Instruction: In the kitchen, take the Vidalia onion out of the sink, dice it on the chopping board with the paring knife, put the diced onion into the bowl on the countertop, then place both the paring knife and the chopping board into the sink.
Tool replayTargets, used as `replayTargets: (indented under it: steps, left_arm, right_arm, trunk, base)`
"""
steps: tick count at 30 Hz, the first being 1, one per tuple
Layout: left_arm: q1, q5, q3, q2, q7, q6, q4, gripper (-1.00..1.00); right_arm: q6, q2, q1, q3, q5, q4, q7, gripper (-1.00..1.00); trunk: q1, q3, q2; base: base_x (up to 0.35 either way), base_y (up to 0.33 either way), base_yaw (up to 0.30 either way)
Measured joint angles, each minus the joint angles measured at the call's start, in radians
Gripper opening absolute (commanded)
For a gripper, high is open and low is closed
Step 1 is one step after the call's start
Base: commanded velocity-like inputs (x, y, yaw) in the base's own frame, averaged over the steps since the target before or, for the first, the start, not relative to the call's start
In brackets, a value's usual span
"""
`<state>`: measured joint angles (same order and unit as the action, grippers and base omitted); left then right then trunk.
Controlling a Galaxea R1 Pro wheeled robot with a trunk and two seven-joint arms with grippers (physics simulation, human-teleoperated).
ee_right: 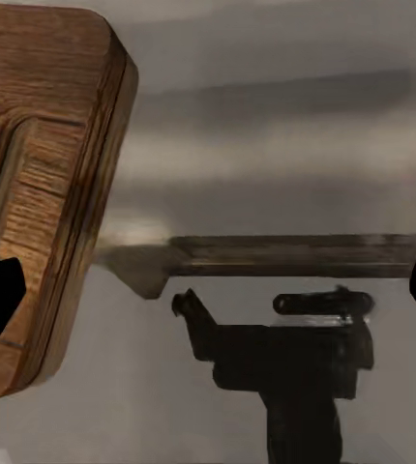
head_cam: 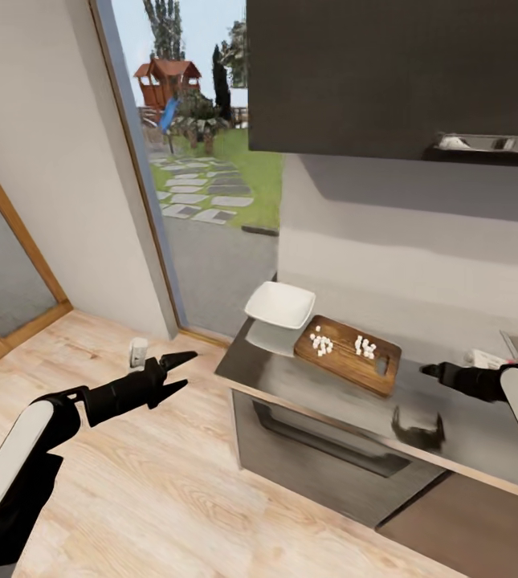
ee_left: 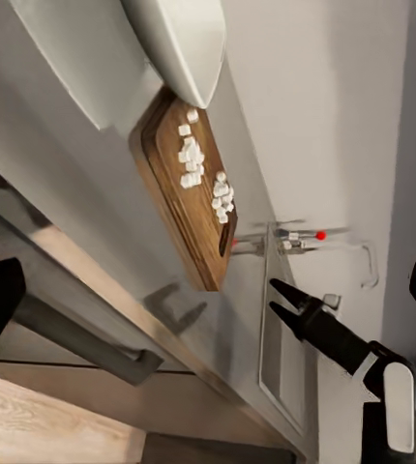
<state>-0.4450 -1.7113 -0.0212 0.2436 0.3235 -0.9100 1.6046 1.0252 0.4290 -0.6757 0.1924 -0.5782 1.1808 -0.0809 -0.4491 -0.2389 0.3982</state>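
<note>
While the left gripper (head_cam: 180,373) hangs out over the wooden floor (head_cam: 130,482) with its fingers spread and nothing between them, the board (head_cam: 347,354) lies on the countertop (head_cam: 443,417) with diced onion (head_cam: 321,343) in two little heaps on top. From the board, the bowl (head_cam: 280,306) sits at ten o'clock, rim just beside the board's corner. Over at three o'clock from the board, the right gripper (head_cam: 429,370) hovers low above the counter, released and empty, its dark reflection below it. Left wrist view catches the sink (ee_left: 283,358) beyond the board's far end, tap (ee_left: 310,237) with red knob beside it.
</note>
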Motion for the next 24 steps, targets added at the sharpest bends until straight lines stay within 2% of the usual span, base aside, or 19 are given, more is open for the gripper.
replayTargets:
  steps: [4,9,15,18,20,22,24]
  left_arm:
    - [0.015,0.001,0.001,0.015,0.001,0.005,-0.003,1.0]
    - [0.031,0.001,0.001,0.024,0.004,0.009,-0.009,1.0]
    - [0.055,0.007,0.001,0.035,0.007,0.011,-0.021,1.0]
    - [0.069,0.038,0.0,0.042,0.007,0.011,-0.023,1.0]
    - [0.075,0.058,-0.002,0.044,0.008,0.012,-0.024,1.0]
    - [0.063,0.046,-0.002,0.053,-0.003,0.003,-0.013,1.0]
    - [0.052,0.038,-0.002,0.053,-0.004,0.003,-0.001,1.0]
  right_arm:
    - [0.005,0.003,-0.014,0.0,0.001,-0.028,-0.038,1.0]
    - [0.006,0.01,-0.065,-0.001,0.003,-0.115,-0.07,1.0]
    - [0.009,0.061,-0.105,-0.004,0.004,-0.182,-0.076,1.0]
    - [0.019,0.073,-0.109,-0.006,0.007,-0.188,-0.077,1.0]
    - [0.019,0.076,-0.109,-0.005,0.015,-0.189,-0.073,1.0]
    - [0.019,0.065,-0.12,-0.012,0.023,-0.198,-0.072,1.0]
    - [0.019,0.064,-0.124,-0.012,0.023,-0.198,-0.072,1.0]
  trunk:
    - [0.0,0.0,0.0]
    - [0.0,0.0,0.0]
    - [0.0,0.0,0.0]
    - [0.0,0.0,0.0]
    - [0.0,0.0,0.0]
    - [-0.005,0.0,0.0]
    - [0.0,0.0,0.0]
  base:
    - [0.232,0.267,0.0]
    - [0.238,0.263,0.0]
    - [0.281,0.174,0.0]
    - [0.323,0.057,0.0]
    - [0.13,0.029,0.0]
    - [0.0,0.0,0.0]
    - [0.0,0.0,0.0]
